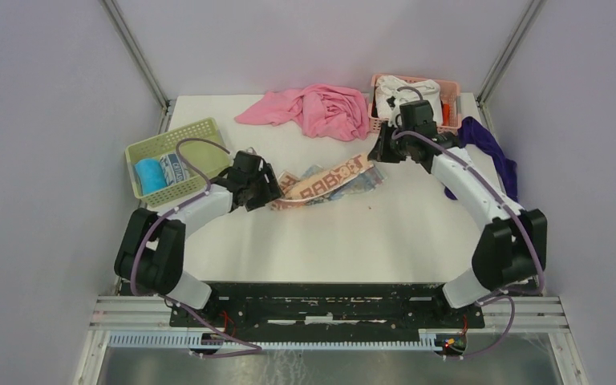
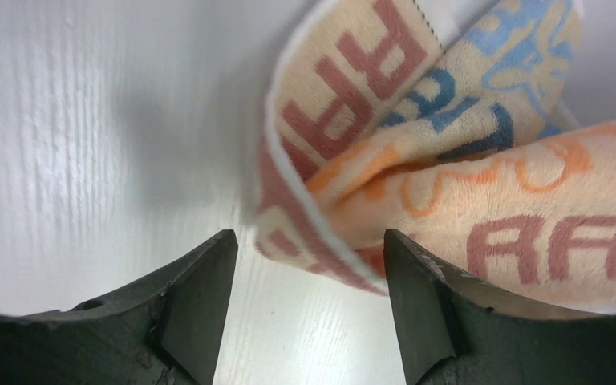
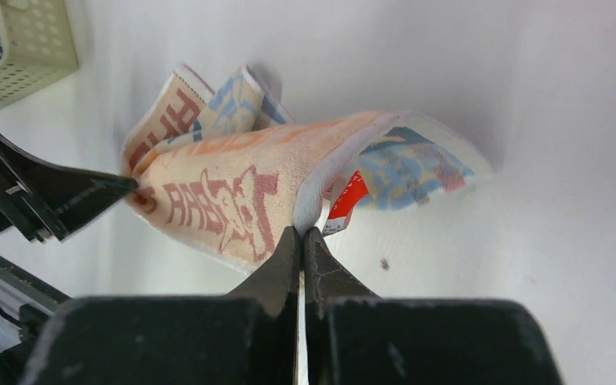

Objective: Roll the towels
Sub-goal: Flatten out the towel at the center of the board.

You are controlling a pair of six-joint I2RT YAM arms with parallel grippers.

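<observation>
The cream RABBIT towel (image 1: 330, 180) lies on the white table (image 1: 329, 241), about in the middle between the two arms, and it is crumpled and folded over itself, not flat. The right gripper (image 3: 302, 233) is at the right end of the towel. Its two fingers are pressed together, and the white hem of the towel is nipped at their tips, so this end stands up a little from the table. A small red label shows just beside the hem.

The left gripper (image 2: 309, 241) is at the other end of the towel. Its fingers are spread apart, and the folded corner of the towel sits between the tips, close to the right finger. The towel is not clamped by them.

At the left side of the table stands a green basket (image 1: 168, 136). Inside it a blue towel (image 1: 151, 175) lies rolled up, and a white towel with dark blue print (image 1: 176, 168) is just beside it.

At the far edge lies a pink cloth (image 1: 313, 108) in a heap. In the far right corner is a pink basket (image 1: 452, 90) with a white cloth (image 1: 397, 88) in it, and a purple cloth (image 1: 489, 144) hangs near the right edge of the table
</observation>
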